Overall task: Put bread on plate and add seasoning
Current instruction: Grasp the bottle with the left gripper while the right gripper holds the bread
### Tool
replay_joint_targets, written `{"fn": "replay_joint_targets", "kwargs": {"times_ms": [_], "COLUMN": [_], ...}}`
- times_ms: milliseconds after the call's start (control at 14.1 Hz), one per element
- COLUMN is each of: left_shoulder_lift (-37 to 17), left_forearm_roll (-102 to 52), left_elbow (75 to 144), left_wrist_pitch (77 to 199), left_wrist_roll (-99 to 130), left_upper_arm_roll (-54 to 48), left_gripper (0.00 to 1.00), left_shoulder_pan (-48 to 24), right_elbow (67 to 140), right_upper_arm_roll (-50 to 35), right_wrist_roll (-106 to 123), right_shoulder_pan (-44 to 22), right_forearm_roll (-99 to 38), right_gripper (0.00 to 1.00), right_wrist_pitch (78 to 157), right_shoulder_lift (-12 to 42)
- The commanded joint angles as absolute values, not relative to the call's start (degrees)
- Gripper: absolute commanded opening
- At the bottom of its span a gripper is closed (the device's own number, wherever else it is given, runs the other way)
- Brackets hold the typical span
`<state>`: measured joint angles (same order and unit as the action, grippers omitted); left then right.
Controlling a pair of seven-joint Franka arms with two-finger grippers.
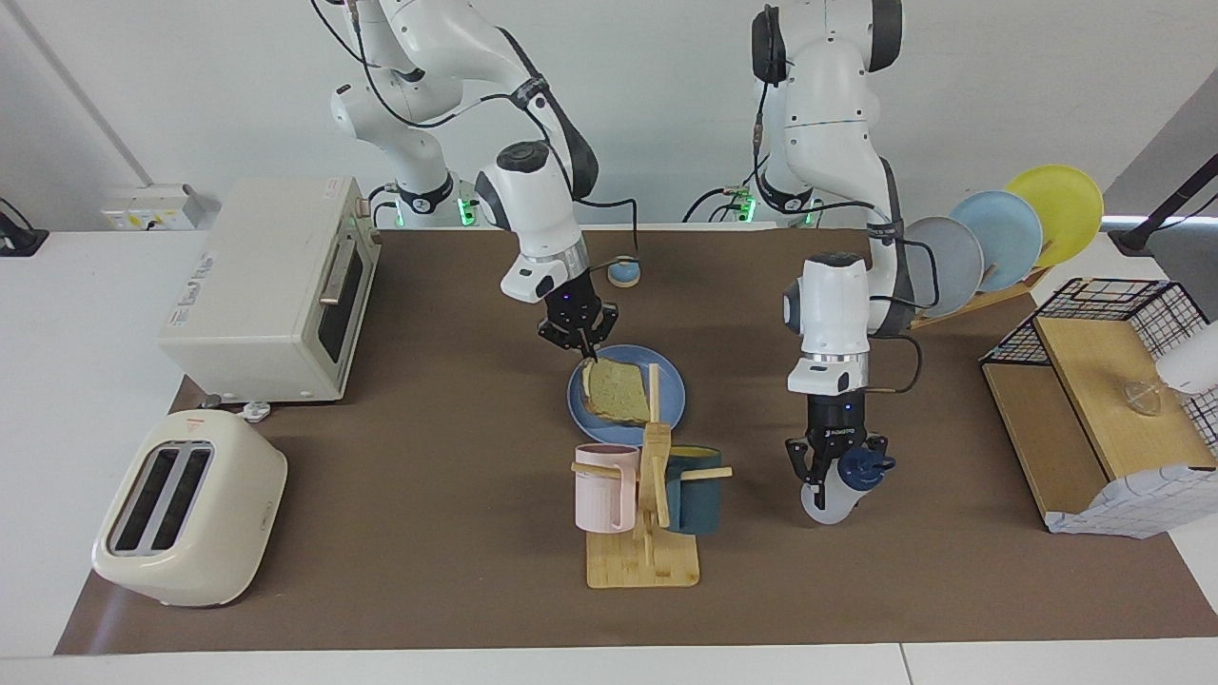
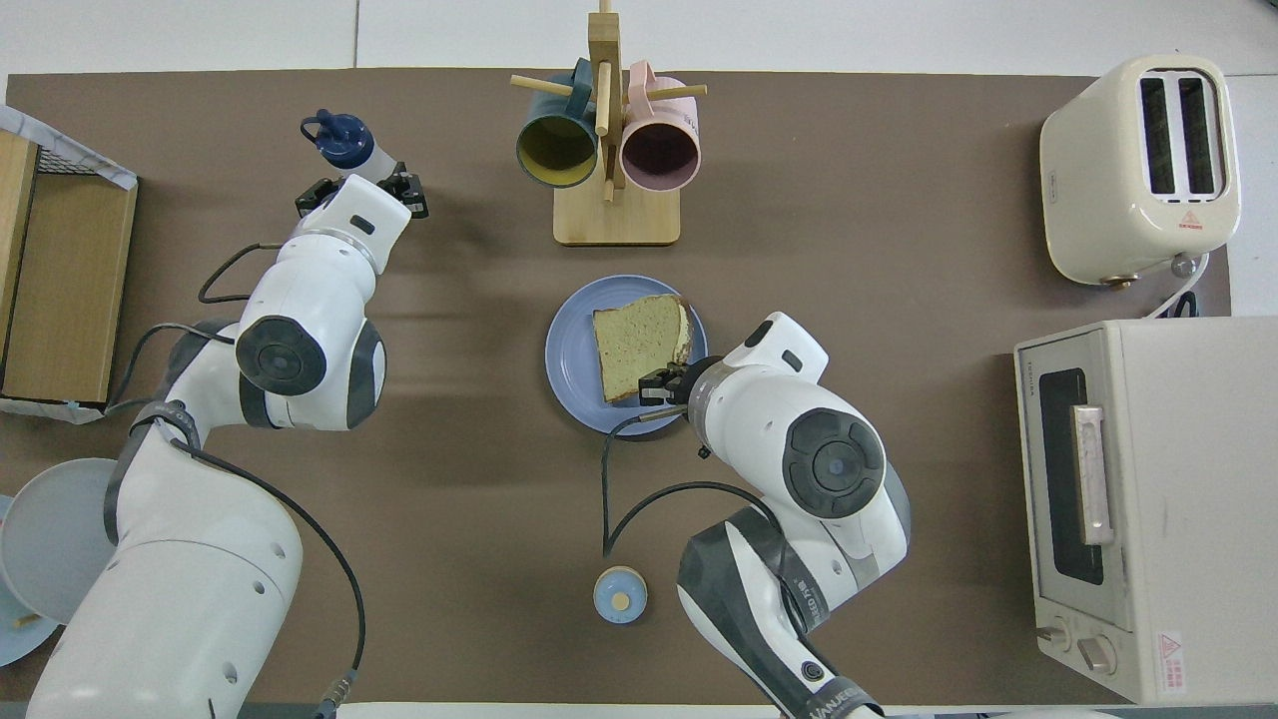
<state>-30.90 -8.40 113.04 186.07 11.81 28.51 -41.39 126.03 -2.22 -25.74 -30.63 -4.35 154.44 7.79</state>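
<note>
bread (image 1: 618, 388) flat on plate (image 1: 670, 404) (right gripper (image 1: 582, 354) pinching its corner) | left gripper (image 1: 826, 473) gripping seasoning (image 1: 841, 485)

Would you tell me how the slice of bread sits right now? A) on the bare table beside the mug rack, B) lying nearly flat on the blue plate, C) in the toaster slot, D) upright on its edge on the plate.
B: the bread lies broad face up on the plate, with the right gripper shut on its corner.
</note>
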Motion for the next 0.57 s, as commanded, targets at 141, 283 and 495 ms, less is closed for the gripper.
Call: {"fn": "replay_joint_targets", "kwargs": {"times_ms": [141, 283, 495], "left_shoulder_lift": [-30.4, -29.5, -27.6], "left_forearm_roll": [-7.3, -7.3, -7.3], "left_elbow": [107.0, 104.7, 102.0], "left_wrist_pitch": [176.9, 171.7, 165.3], "left_wrist_roll": [11.3, 10.2, 7.7], "left_upper_arm_roll": [27.8, 27.5, 25.8], "left_gripper": [0.00, 0.00, 0.00], "left_shoulder_pan": [-39.0, -38.3, -36.0], "right_elbow": [129.8, 129.8, 129.6], "right_upper_arm_roll": [-2.8, -2.8, -2.8], "right_wrist_roll": [-33.9, -34.2, -34.0], "right_shoulder_pan": [-31.2, -31.6, -31.1], "right_forearm_roll": [-5.4, -5.4, -5.4], "right_gripper": [0.14, 0.18, 1.00], "right_wrist_pitch": [155.7, 155.7, 155.7], "right_shoulder_lift": [5.2, 5.2, 5.3]}}
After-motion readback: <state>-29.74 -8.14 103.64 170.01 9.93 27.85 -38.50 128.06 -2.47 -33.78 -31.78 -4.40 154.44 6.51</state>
